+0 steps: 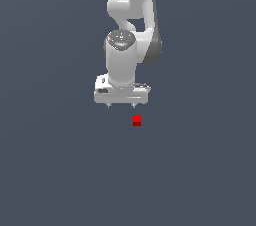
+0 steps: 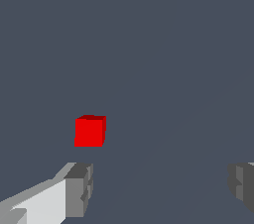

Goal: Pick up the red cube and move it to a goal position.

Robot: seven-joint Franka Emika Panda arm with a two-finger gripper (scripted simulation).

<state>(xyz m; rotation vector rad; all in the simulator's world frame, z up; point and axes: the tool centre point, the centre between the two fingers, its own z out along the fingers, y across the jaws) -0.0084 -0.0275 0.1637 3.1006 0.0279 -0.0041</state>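
Note:
The red cube (image 1: 137, 120) is small and bright red with a darker lower face, resting on the flat grey surface. It also shows in the wrist view (image 2: 90, 131). My white gripper (image 1: 121, 106) hangs from the arm, with its two small fingertips (image 1: 109, 105) spread wide apart and empty. In the exterior view the cube lies just below the gripper and slightly toward the exterior view's right, apart from it. In the wrist view the grey finger pads (image 2: 79, 188) stand far apart, and the cube sits beyond one pad, outside the gap between them.
The white arm (image 1: 131, 15) rises behind the gripper toward the top of the exterior view. A plain dark grey surface (image 1: 60, 170) fills everything around.

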